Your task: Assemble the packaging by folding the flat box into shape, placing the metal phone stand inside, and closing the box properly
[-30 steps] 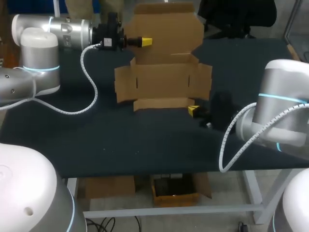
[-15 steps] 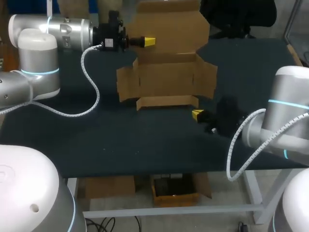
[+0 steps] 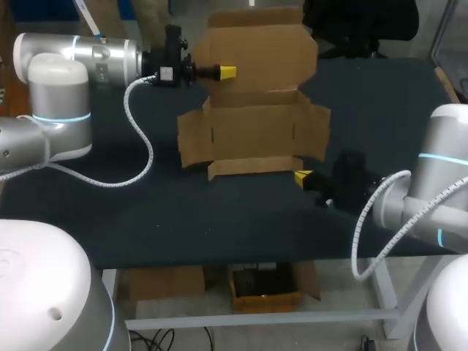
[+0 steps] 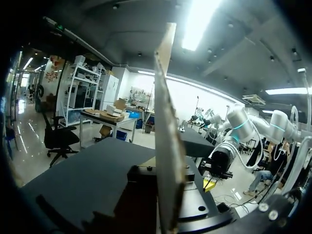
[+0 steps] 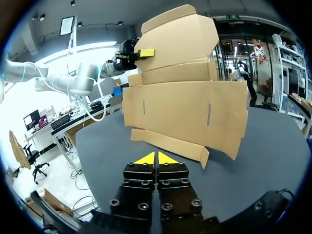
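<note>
Cardboard box (image 3: pixel 252 131), plain brown and matte, lies mostly unfolded in the middle of the dark, dull table (image 3: pixel 146 212) in the head view. Its flat base has slotted side flaps. The rear panel (image 3: pixel 256 47), with clipped corners, stands up at the far side. The left gripper (image 3: pixel 227 71) is clamped on that panel, one yellow tip showing on its face. The right gripper (image 3: pixel 303 176) sits just off the near right corner of the box, beside the narrow front flap (image 3: pixel 252 167).

In the left wrist view the rear panel (image 4: pixel 165 122) is seen edge-on, a thin corrugated strip rising between the black finger bases.

In the right wrist view the right gripper (image 5: pixel 156 158) has its yellow tips pressed together with nothing between them. The front flap (image 5: pixel 168 145) lies just ahead of them, apart from the tips.

Since a second ago the right gripper has drawn back from the front flap, toward the near right. The box and the left gripper have shifted slightly to the right.
</note>
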`<state>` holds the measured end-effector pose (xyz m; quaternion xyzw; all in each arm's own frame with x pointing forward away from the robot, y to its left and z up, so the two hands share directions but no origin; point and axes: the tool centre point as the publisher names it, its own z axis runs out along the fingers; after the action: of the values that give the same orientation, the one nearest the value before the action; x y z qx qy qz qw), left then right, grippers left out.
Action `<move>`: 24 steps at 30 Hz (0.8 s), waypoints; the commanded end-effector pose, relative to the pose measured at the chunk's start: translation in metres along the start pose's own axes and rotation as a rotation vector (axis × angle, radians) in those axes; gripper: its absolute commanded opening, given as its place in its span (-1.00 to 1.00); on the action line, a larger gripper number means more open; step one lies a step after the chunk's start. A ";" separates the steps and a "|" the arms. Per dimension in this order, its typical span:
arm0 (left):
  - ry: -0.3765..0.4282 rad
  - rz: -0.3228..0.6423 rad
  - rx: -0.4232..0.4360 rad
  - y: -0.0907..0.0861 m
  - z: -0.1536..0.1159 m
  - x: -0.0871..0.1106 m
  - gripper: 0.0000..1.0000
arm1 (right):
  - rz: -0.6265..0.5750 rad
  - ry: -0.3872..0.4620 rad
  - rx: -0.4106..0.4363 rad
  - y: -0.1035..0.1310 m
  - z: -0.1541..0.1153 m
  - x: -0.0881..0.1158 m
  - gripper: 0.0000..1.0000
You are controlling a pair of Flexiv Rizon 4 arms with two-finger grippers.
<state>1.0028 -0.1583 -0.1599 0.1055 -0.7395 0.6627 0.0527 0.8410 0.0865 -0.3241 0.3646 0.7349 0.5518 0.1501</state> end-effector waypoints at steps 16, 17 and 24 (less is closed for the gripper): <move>0.145 0.050 -0.003 0.014 0.000 -0.020 -1.00 | -0.041 -0.032 0.014 -0.005 0.043 0.012 -1.00; 0.146 0.052 -0.004 0.014 0.000 -0.020 -1.00 | -0.043 -0.033 0.014 -0.006 0.046 0.013 -1.00; 0.159 0.071 -0.006 0.014 0.000 -0.020 -1.00 | -0.064 -0.068 0.016 -0.012 0.059 0.014 -1.00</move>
<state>1.0157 -0.1568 -0.1756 0.0372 -0.7401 0.6671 0.0767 0.8589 0.1223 -0.3434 0.3440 0.7531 0.5369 0.1620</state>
